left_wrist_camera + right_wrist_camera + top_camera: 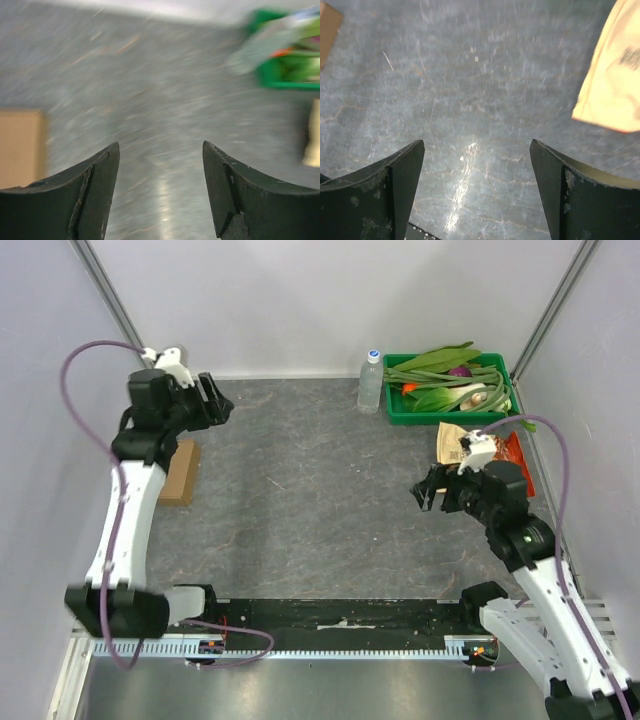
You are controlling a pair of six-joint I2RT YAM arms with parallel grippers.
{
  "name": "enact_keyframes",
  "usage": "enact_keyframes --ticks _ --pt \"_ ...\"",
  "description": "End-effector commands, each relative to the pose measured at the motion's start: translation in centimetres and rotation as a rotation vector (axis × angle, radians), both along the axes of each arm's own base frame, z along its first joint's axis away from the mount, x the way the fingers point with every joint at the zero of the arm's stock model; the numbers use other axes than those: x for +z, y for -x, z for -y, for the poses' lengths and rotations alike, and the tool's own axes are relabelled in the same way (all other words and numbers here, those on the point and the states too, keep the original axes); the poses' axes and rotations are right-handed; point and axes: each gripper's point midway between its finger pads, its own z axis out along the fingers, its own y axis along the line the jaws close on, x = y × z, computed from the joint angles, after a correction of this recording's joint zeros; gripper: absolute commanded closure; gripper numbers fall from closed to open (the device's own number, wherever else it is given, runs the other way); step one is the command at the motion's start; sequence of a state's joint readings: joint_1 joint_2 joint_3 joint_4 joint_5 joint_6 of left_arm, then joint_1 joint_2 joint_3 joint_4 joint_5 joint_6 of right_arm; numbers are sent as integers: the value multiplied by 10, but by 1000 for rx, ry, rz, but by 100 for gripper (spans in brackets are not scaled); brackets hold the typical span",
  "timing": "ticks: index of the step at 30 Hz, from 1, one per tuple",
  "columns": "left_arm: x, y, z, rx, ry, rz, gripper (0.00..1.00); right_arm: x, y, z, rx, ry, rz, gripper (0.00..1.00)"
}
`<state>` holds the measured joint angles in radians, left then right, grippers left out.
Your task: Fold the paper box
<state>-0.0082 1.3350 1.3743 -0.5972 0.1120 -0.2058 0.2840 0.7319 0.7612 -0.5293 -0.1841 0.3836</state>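
Over at the left edge of the grey, marbled stone-look tabletop sits the plain brown cardboard paper box. It's a small, flat-sided rectangular block with a matte surface, and the left arm covers part of it in the overhead shot. The left wrist cam only gets it as a blurry tan slab at the frame's left edge, and the right wrist cam barely clips one corner.

Overhead also shows a green plastic crate of leafy veg with a clear plastic water bottle just beside it. Near those is a glossy orange-tan snack bag, which looks smooth and shiny up close in the right wrist view.

The left gripper and right gripper both have their fingers spread with nothing between them, and neither touches the box.
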Motion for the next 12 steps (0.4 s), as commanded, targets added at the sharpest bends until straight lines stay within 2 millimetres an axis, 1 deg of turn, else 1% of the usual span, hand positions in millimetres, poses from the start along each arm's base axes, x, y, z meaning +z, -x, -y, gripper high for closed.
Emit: enact_keyframes --ticks 1,2,3,4,5,6,7,8,9,10,11,12 --pt "154 78 85 -418 309 409 24 92 7 24 -83 0 297 2" --pt "180 90 88 -448 317 489 23 110 15 30 -106 -7 363 2" --pt "203 113 92 -491 313 563 22 131 21 36 -120 -6 425 2" --pt "229 128 94 -516 303 631 21 145 25 45 -157 1 471 2" --pt "245 141 95 -539 293 676 21 161 33 54 -196 -2 522 2" --pt "257 155 99 -576 287 707 21 186 44 62 -222 -13 589 2" --pt "281 178 100 -602 268 780 21 201 51 72 -261 3 639 2" --pt "293 191 101 -614 262 815 21 233 70 82 -284 -11 725 2" --pt "304 203 103 -637 257 850 21 248 80 89 -305 -9 766 2" --pt "322 224 104 -658 246 910 21 263 89 95 -315 19 804 2" --pt "330 235 105 -675 241 936 20 276 97 104 -346 29 828 2" --pt "343 252 107 -699 230 978 20 303 117 109 -343 10 903 2"
